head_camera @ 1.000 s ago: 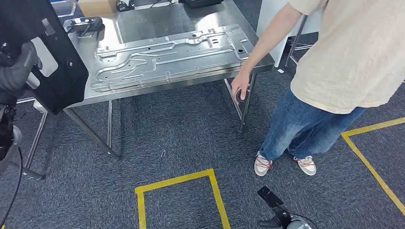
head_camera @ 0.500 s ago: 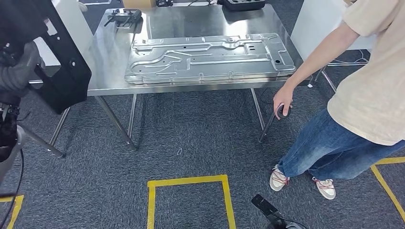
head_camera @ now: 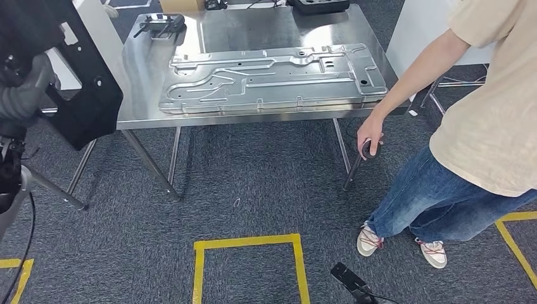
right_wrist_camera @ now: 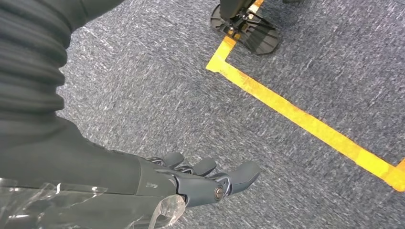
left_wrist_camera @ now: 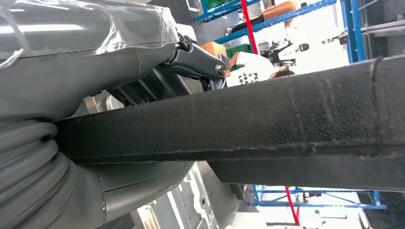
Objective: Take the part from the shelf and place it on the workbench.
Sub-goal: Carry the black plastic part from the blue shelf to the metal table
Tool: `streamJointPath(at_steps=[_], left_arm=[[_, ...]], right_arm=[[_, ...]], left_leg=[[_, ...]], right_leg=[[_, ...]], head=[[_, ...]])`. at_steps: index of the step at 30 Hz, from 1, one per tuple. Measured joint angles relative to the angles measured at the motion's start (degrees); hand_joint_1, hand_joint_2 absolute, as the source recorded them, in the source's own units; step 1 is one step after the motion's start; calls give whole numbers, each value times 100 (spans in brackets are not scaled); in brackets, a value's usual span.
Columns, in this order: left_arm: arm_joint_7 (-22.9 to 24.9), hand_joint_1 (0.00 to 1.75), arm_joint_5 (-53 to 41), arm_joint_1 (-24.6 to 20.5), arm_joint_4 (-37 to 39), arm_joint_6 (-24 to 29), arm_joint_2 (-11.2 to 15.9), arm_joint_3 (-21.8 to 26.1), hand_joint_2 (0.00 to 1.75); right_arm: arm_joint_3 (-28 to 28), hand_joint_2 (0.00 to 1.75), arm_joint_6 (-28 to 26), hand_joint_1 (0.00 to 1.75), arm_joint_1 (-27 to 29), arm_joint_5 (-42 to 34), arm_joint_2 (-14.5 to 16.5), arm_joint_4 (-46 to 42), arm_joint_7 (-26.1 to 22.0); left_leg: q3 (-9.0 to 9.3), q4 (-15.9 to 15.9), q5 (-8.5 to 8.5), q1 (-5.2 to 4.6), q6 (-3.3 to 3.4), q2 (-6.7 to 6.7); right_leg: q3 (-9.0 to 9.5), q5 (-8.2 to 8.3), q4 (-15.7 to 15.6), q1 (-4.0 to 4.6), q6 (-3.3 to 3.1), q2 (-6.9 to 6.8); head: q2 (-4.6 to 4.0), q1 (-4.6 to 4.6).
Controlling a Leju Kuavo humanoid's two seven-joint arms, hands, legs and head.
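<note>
The part is a flat black panel [head_camera: 82, 95] held upright at the left edge of the head view, short of the workbench's left end. My left hand [head_camera: 22, 88] grips it by its near edge. In the left wrist view the panel's textured black edge [left_wrist_camera: 267, 129] runs across between the thumb and the fingers [left_wrist_camera: 191, 57]. The workbench [head_camera: 247, 28] is a steel table ahead, with a large stamped metal plate [head_camera: 272, 76] lying on most of it. My right hand [right_wrist_camera: 200, 179] hangs over the carpet with its fingers apart and nothing in it.
A person [head_camera: 481, 126] stands at the table's right end, one hand [head_camera: 370, 133] down by the table leg on a small dark thing. A controller [head_camera: 158, 24] and a black case [head_camera: 316, 5] lie at the table's far edge. Yellow floor tape [head_camera: 250, 244] marks a box.
The whole view has swung, so the table now sits nearer the middle and the person further right. The black panel stays in my left hand. The right hand still hangs.
</note>
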Motion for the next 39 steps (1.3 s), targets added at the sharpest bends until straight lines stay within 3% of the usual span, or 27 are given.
streamJointPath(at_steps=[2, 3, 7, 9, 11, 12, 13, 14, 16, 18, 21, 23, 24, 26, 27, 28, 29, 30, 32, 33, 34, 37, 39], left_arm=[[0, 175, 0, -27, 0, -5, -1, 3, 175], [1, 175, 0, -37, 1, -8, -1, 2, 175], [2, 175, 0, -61, 4, -18, -3, -1, 175], [1, 175, -1, -85, 4, -30, -5, -2, 175], [0, 175, -1, -94, 4, -39, -7, -14, 175], [1, 175, 0, -94, 4, -40, -9, -23, 175], [1, 175, 0, -93, 4, -42, -11, -31, 175], [2, 175, 0, -93, 4, -43, -13, -35, 175], [2, 175, -2, -97, 4, -47, -15, -37, 175], [3, 175, -2, -108, 4, -54, -16, -38, 175], [4, 175, -3, -119, 4, -61, -17, -37, 175], [3, 175, -10, -132, 5, -60, -16, -29, 175], [3, 175, -16, -146, 5, -59, -15, -26, 175], [2, 175, -24, -159, 7, -58, -15, -29, 175], [2, 175, -25, -144, 9, -57, -15, -31, 175], [3, 175, -23, -121, 11, -57, -15, -33, 175], [4, 175, -23, -102, 14, -57, -15, -34, 175], [4, 175, -23, -93, 15, -57, -15, -34, 175], [4, 175, -24, -102, 19, -57, -16, -35, 175], [5, 175, -24, -113, 23, -57, -16, -35, 175], [7, 175, -24, -116, 27, -57, -16, -35, 175], [7, 175, -14, -120, 32, -62, -15, -31, 175], [3, 175, 3, -144, 31, -79, -16, -27, 175]], right_arm=[[-13, 175, 5, 0, -10, -2, 10, -1, -3], [-21, 175, 8, 0, -13, -2, 13, -1, -5], [-62, 175, 17, 0, -9, -3, 24, -1, -14], [-78, 175, 22, 0, -11, -3, 33, -2, -19], [-83, 175, 30, 0, -7, -3, 40, -2, -21], [-85, 175, 33, 0, 3, -3, 45, -2, -21], [-86, 175, 35, 0, 14, -3, 50, -2, -21], [-86, 175, 36, 0, 23, -3, 55, -2, -20], [-87, 175, 36, 0, 28, -3, 58, -2, -21], [-90, 175, 36, 0, 23, -2, 61, -2, -26], [-91, 175, 38, 0, 20, -1, 68, -2, -36], [-91, 175, 38, 0, 20, -1, 77, -2, -37], [-91, 175, 38, 0, 20, -1, 84, -2, -38], [-91, 175, 38, 0, 24, -1, 95, -2, -40], [-91, 175, 38, 0, 32, -1, 99, -2, -39], [-91, 175, 39, 0, 42, -1, 102, -2, -39], [-91, 175, 41, 0, 52, -1, 107, -2, -38], [-91, 175, 43, 0, 59, -1, 111, -2, -38], [-91, 175, 44, 0, 62, -1, 116, -1, -39], [-92, 175, 44, 0, 58, -1, 115, -1, -39], [-93, 175, 45, 0, 53, 0, 114, 0, -39], [-97, 175, 52, 0, 44, 4, 121, 1, -45], [-101, 175, 63, 0, 36, 11, 132, 1, -56]], left_leg=[[368, -745, 258, -38, 54, 33], [463, -933, 296, -60, 82, 45], [532, -1037, 298, -79, 193, 27], [588, -1068, 295, -66, 254, 26], [613, -1068, 272, -76, 297, 23], [620, -1067, 263, -81, 308, 13], [629, -1067, 253, -84, 315, -1], [645, -1067, 241, -86, 316, -18], [691, -1066, 202, -93, 301, -46], [720, -1064, 154, -110, 262, -63], [726, -1067, 91, -112, 185, -70], [657, -891, -23, -101, 131, -52], [534, -634, -144, -88, 105, -43], [103, 170, -444, -52, 61, -35], [-119, 523, -524, -31, 38, -34], [-262, 694, -498, -9, 9, -31], [-286, 621, -350, 15, -24, -23], [-187, 301, -94, 42, -60, -5], [159, -573, 389, 74, -123, 61], [293, -871, 488, 71, -105, 86], [372, -1030, 491, 60, -66, 98], [480, -1087, 359, 41, 115, 65], [617, -1107, 289, 46, 199, 39]], right_leg=[[15, -15, -2, 13, 26, -1], [14, -21, -3, 16, 44, 0], [-1, -78, 50, 1, 154, 2], [-205, -307, 511, -1, 205, 6], [-632, -625, 1332, -3, 227, 6], [-811, -697, 1629, -3, 229, 6], [-899, -669, 1725, -3, 225, 7], [-851, -525, 1562, -3, 210, 7], [-465, -96, 698, 6, 153, 19], [-139, 129, 26, 30, 101, 29], [-64, 108, -103, 33, 47, 21], [-9, 98, -147, 7, 0, 13], [21, 87, -166, -6, -22, 10], [65, 37, -168, -9, -48, 13], [94, 5, -166, -15, -44, 16], [135, -33, -165, -25, -31, 20], [191, -78, -163, -38, -10, 23], [260, -128, -162, -55, 16, 26], [390, -240, -161, -69, 89, 30], [430, -284, -165, -66, 129, 30], [461, -315, -170, -56, 166, 29], [545, -369, -163, -54, 247, 14], [431, -447, 166, -70, 288, 6]], head=[[-1, 1], [-1, 2], [0, 7], [0, 18], [0, 24], [0, 24], [0, 25], [0, 25], [0, 26], [0, 26], [0, 26], [-1, 19], [-1, 14], [0, 7], [0, 6], [0, 6], [0, 5], [0, 5], [-1, 2], [-1, 0], [-1, 0], [0, 14], [0, 25]])
